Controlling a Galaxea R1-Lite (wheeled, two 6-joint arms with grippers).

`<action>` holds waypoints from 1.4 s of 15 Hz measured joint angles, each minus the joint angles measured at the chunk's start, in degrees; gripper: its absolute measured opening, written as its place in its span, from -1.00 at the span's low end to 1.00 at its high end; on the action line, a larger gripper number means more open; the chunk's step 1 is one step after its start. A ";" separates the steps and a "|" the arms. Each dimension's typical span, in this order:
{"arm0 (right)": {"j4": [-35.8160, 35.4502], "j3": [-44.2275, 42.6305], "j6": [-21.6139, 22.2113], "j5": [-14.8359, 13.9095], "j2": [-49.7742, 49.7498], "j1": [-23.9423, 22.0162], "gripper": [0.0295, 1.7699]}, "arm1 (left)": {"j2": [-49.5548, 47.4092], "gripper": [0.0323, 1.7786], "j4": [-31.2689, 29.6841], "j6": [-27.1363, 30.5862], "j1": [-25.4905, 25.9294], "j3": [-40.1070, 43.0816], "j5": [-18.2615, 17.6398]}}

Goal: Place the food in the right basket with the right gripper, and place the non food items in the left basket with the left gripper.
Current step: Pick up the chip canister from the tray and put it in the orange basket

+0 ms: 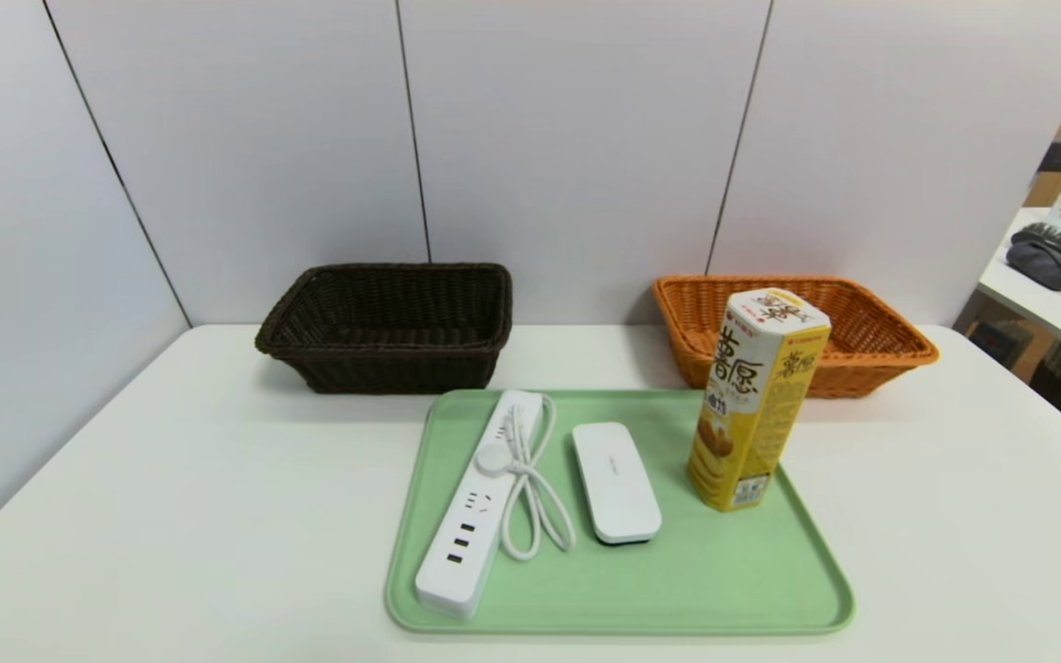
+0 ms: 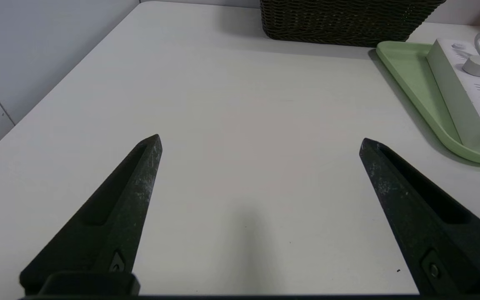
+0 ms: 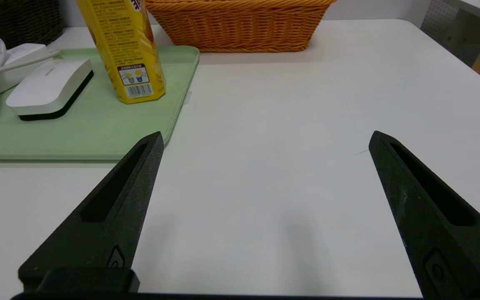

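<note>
The yellow snack carton (image 1: 756, 396) (image 3: 121, 46) stands upright on the green tray's right side. A white power strip (image 1: 475, 502) (image 2: 469, 96) with a looped cord (image 1: 535, 479) lies on the tray's left side, a flat white oblong device (image 1: 615, 481) (image 3: 48, 87) in the middle. At the back stand the dark brown left basket (image 1: 388, 322) (image 2: 344, 21) and the orange right basket (image 1: 862, 331) (image 3: 240, 25). My left gripper (image 2: 261, 141) hangs open over bare table left of the tray. My right gripper (image 3: 265, 137) hangs open over bare table right of the tray. Neither shows in the head view.
The green tray (image 1: 724, 589) (image 3: 90, 133) lies at the table's middle front. White wall panels close the back and left. A side table with clutter (image 1: 1060, 267) stands beyond the table's right edge.
</note>
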 joint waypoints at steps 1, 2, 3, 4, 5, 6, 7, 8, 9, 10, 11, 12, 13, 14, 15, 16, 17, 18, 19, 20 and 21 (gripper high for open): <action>-0.04 0.00 -0.02 0.01 0.00 0.00 0.92 | 0.00 0.90 0.00 -0.01 0.00 0.00 -0.02; -0.04 0.00 0.00 0.01 0.00 0.00 0.92 | 0.00 0.90 0.00 -0.01 0.00 0.00 -0.05; -0.04 0.00 -0.11 0.04 0.00 0.00 0.92 | 0.00 0.90 0.00 -0.01 0.00 0.00 -0.02; -0.13 0.00 -0.24 0.01 0.00 0.00 0.92 | 0.00 0.90 0.00 -0.01 0.00 0.00 0.00; -0.15 0.00 -0.09 -0.02 0.00 0.00 0.92 | 0.00 0.90 0.00 -0.04 0.00 0.00 0.00; -0.15 0.00 0.30 -0.24 0.00 0.00 0.92 | 0.00 0.90 0.00 0.02 -0.02 0.00 0.04; -0.15 0.00 0.59 -0.45 0.00 0.00 0.92 | 0.00 0.90 0.15 0.24 -0.02 -0.30 0.04; -0.35 -0.09 0.63 -0.51 0.00 0.00 0.92 | 0.00 0.90 0.46 0.82 -0.02 -1.73 -0.05; -0.22 -1.27 0.68 -0.40 0.00 0.00 0.92 | 0.00 0.90 1.26 1.87 -0.02 -3.88 -0.24; 0.41 -4.08 0.61 0.11 0.07 0.00 0.92 | 0.00 0.90 2.69 2.84 -0.02 -6.78 -0.46; 2.07 -7.74 0.35 1.16 0.48 0.00 0.92 | 0.10 0.90 4.90 3.52 -0.05 -10.34 -0.74; 4.16 -11.47 -0.06 2.07 1.23 0.00 0.92 | 0.43 0.90 7.06 3.83 -0.05 -13.49 -1.05; 6.17 -15.70 -0.72 2.88 2.57 0.00 0.92 | 1.52 0.90 8.98 4.07 -0.02 -17.44 -1.37; 8.00 -19.96 -1.56 3.84 4.75 0.00 0.92 | 3.60 0.90 10.11 4.21 0.04 -21.22 -1.58; 8.92 -23.26 -2.22 4.80 7.01 0.01 0.92 | 6.00 0.90 10.34 4.33 0.13 -24.66 -1.67; 9.35 -26.58 -2.94 6.24 9.96 0.01 0.92 | 9.36 0.90 10.56 4.40 0.22 -28.55 -1.79; 9.53 -29.73 -3.46 7.78 12.82 0.04 0.92 | 12.89 0.90 10.61 4.46 0.28 -32.71 -1.87; 9.62 -32.91 -3.90 9.41 16.03 0.01 0.92 | 16.64 0.90 10.69 4.49 0.30 -36.99 -1.99; 9.64 -35.96 -4.27 10.70 19.07 0.01 0.92 | 20.82 0.90 10.78 4.60 0.39 -41.53 -2.16; 9.67 -39.03 -4.49 12.06 22.22 0.00 0.92 | 24.75 0.90 10.83 4.84 0.44 -45.92 -2.24; 9.68 -42.28 -4.67 13.26 25.17 0.00 0.92 | 28.32 0.90 10.85 5.02 0.44 -50.32 -2.44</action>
